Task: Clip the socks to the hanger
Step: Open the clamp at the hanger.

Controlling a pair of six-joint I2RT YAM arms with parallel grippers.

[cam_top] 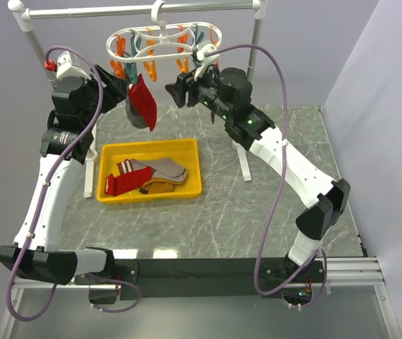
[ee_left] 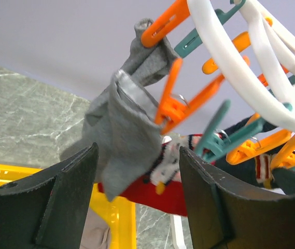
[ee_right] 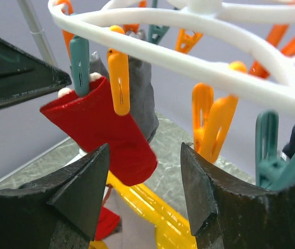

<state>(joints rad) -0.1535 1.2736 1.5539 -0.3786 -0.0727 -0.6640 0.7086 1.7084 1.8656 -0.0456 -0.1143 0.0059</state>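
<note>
Closest to us are the dark fingers of the left claw, spread well apart, with nothing between them and touching nothing. Just beyond the gap hangs a grey sock, pinched by an orange peg of the hanger, the white ring hooked over the white rail at the back. Beside the grey sock a red sock hangs from the same ring, its top edge under a teal peg with another orange one just beside; we cannot tell which of the two bites it. Below, on the marble table, a yellow tray holds a striped red sock, a second grey sock and a brown-mustard sock. On the right, the right claw faces the red sock from near the ring's dangling pegs, its jaws likewise parted and gripping nothing.
</note>
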